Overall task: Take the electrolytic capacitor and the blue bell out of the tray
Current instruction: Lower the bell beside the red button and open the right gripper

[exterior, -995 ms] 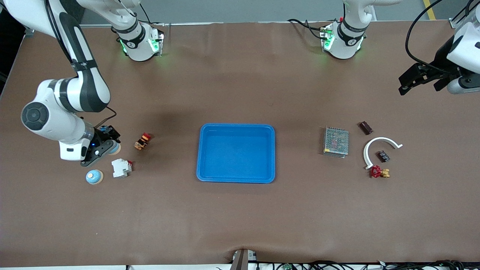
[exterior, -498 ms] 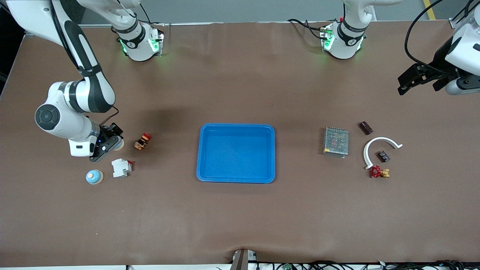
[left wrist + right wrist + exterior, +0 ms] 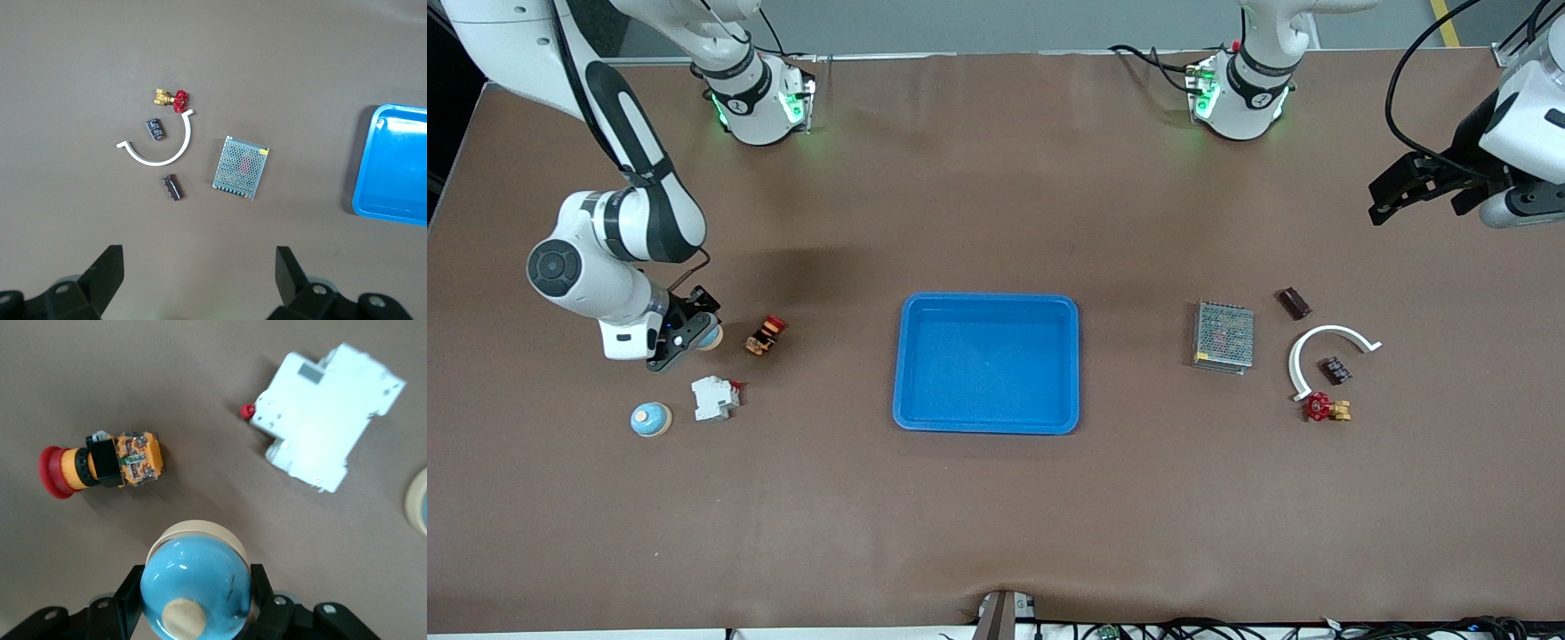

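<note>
My right gripper is shut on a blue bell with a cream base, held just above the table beside a red and orange push button. In the right wrist view the bell fills the space between the black fingers. A second blue bell stands on the table nearer the front camera. The capacitor, a small dark cylinder, lies at the left arm's end of the table and shows in the left wrist view as the capacitor. My left gripper hangs open and empty above that end.
A blue tray sits mid-table. A white circuit breaker lies near the second bell. Near the capacitor lie a metal mesh box, a white arc, a small black part and a red valve.
My right arm has carried the bell down and a little toward the push button and the robots' bases. The left arm has barely moved.
</note>
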Tool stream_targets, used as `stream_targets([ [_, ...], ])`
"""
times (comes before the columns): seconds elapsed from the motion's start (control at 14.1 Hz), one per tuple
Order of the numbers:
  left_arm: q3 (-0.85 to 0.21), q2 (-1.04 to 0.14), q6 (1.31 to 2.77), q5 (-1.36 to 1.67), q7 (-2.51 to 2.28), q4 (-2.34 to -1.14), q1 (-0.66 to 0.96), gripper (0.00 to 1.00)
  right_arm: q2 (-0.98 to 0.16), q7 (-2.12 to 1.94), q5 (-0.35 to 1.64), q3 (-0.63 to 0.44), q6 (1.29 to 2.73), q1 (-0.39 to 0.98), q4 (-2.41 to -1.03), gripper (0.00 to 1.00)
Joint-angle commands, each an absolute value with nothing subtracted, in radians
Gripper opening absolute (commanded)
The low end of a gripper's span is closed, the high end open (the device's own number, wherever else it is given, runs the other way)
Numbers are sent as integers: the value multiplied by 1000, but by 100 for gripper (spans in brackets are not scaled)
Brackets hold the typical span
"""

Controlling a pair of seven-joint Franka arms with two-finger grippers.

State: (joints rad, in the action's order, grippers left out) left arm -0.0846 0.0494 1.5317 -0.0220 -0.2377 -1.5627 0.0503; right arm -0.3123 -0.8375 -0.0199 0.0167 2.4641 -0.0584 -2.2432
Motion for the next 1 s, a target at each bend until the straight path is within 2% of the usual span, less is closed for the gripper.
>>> stream_targets([
  [0.0,-83,46,1523,-9,-216,-1548,43,100,-322,-854,-34,34,2496,-83,-2261,31],
  [0.92,-83,43,1525,-18,-218,-1546,48,100,-376,-870,-32,35,2588,-98,-2289,32],
])
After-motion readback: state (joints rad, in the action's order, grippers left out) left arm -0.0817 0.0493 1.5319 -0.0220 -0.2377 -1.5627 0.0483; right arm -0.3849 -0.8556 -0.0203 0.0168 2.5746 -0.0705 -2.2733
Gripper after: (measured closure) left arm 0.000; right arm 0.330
